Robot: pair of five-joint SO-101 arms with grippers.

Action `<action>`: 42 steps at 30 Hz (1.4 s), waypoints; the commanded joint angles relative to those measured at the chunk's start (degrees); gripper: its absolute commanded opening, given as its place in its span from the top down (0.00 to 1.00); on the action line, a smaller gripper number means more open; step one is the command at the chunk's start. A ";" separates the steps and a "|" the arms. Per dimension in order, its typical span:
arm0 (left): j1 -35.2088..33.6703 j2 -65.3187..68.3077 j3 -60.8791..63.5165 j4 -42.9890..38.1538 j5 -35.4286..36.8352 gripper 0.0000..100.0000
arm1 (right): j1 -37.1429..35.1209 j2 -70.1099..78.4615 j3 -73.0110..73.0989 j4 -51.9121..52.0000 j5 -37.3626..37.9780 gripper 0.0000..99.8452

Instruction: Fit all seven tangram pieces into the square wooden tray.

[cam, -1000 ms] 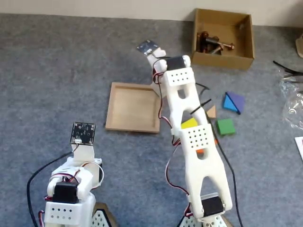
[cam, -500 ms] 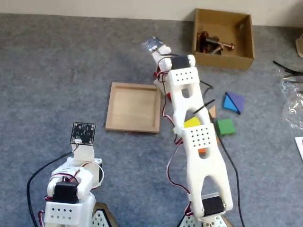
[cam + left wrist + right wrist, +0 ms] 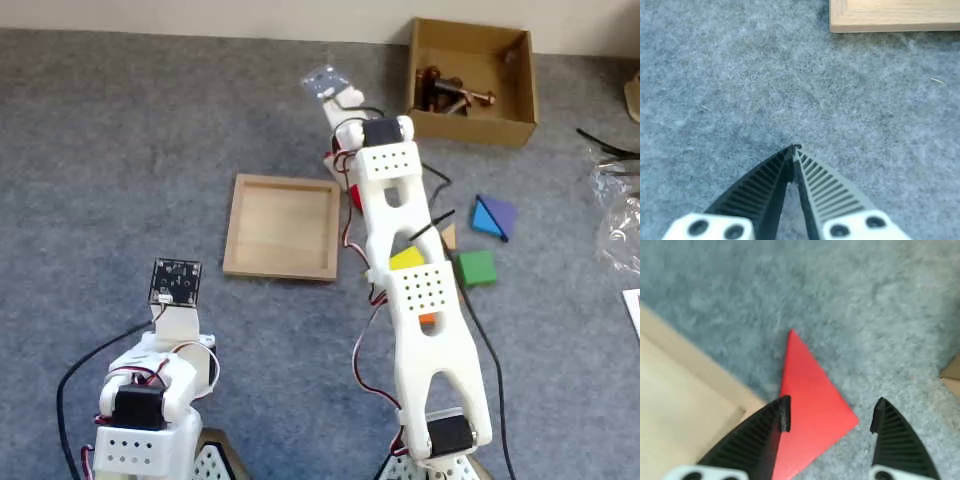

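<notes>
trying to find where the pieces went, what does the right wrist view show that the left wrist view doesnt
Right wrist view: a red triangle lying on the carpet beside a corner of the tray, with the open right gripper over it.
Left wrist view instead: the shut left gripper over bare carpet, some way from the tray's straight edge.
Both: part of the tray's wooden rim and the grey carpet around it.

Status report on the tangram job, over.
Left gripper shut over carpet. Right gripper open above red triangle beside tray. No pieces in tray yet. One right gripper finger between triangle and tray.
</notes>
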 commanded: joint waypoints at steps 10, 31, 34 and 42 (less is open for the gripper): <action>1.01 -0.40 1.10 -0.18 0.35 0.99 | 0.22 8.84 -4.44 -9.71 -6.51 0.75; 1.01 -0.40 1.10 -0.18 0.35 0.99 | 0.57 9.45 -11.47 2.07 -6.15 0.75; 1.01 -0.40 1.10 -0.18 0.35 0.99 | 0.84 9.45 -11.47 4.44 -6.15 0.75; 1.01 -0.40 1.10 -0.18 0.35 0.99 | 2.68 9.45 -11.47 11.12 -6.33 0.75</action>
